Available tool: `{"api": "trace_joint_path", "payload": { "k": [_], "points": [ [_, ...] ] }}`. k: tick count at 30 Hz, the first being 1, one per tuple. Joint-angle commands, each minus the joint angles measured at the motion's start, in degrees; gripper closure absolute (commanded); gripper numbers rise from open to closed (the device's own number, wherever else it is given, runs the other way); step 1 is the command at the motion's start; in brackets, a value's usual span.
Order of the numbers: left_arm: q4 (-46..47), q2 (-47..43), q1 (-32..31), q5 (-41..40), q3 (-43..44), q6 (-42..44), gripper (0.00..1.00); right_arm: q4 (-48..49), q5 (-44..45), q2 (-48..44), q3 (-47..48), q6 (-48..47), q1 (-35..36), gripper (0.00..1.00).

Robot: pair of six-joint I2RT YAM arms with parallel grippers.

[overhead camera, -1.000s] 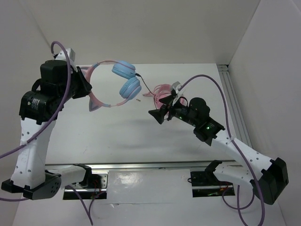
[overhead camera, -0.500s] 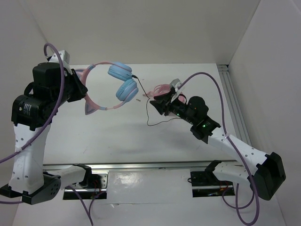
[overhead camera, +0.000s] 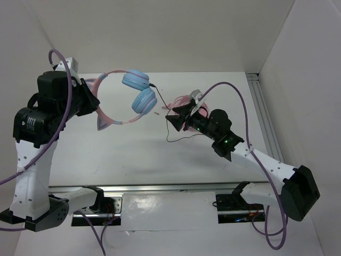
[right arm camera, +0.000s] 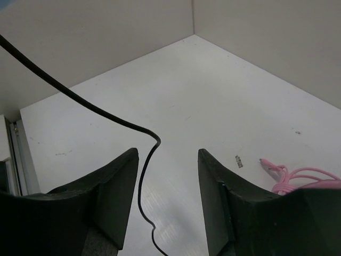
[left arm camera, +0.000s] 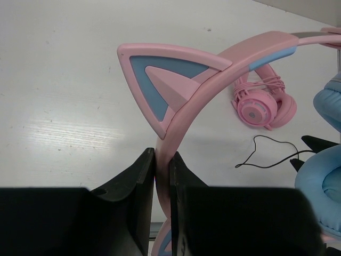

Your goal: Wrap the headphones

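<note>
1. The headphones (overhead camera: 144,100) hang in the air over the table (overhead camera: 122,154), at about 10 o'clock from its middle in the top view.
2. The left gripper (overhead camera: 97,105) pinches the pink band tight. In the top view the arm hides most of its fingers.
3. In the left wrist view the left gripper (left arm camera: 162,165) has the band squeezed between its two fingers, just under a cat ear (left arm camera: 165,85). The band is cut off at the bottom edge. The blue cups are cut off at 3 o'clock.
4. The cable (overhead camera: 167,132) drops from a blue cup to the table and makes a loop. It is very thin, and its far end is hard to make out.
5. The right gripper (overhead camera: 173,116) is at 3 o'clock from the headphones, with its fingers apart and holding nothing.
6. In the right wrist view the cable (right arm camera: 139,192) runs down through the gap of the right gripper (right arm camera: 168,154). I cannot tell if it touches a finger.
7. The pink headphones (left arm camera: 265,106) lie on the table. In the top view the right gripper hides part of them.
</note>
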Motion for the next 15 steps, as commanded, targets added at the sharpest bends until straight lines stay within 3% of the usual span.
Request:
{"api": "trace_joint_path", "payload": {
  "k": [1, 10, 15],
  "points": [
    [5.6, -1.4, 0.4, 1.3, 0.8, -4.0, 1.0, 7.1, -0.9, 0.7, -1.6, 1.7, -0.1, 0.44],
    [9.9, -2.6, 0.4, 3.3, -2.1, -6.4, 1.0, 11.5, -2.2, 5.1, -2.8, 3.9, -1.3, 0.47],
    [11.1, -2.6, 0.4, 3.3, -4.3, -7.7, 1.0, 13.0, -2.8, 5.7, -4.2, 4.5, -1.8, 0.66]
  ]
}}
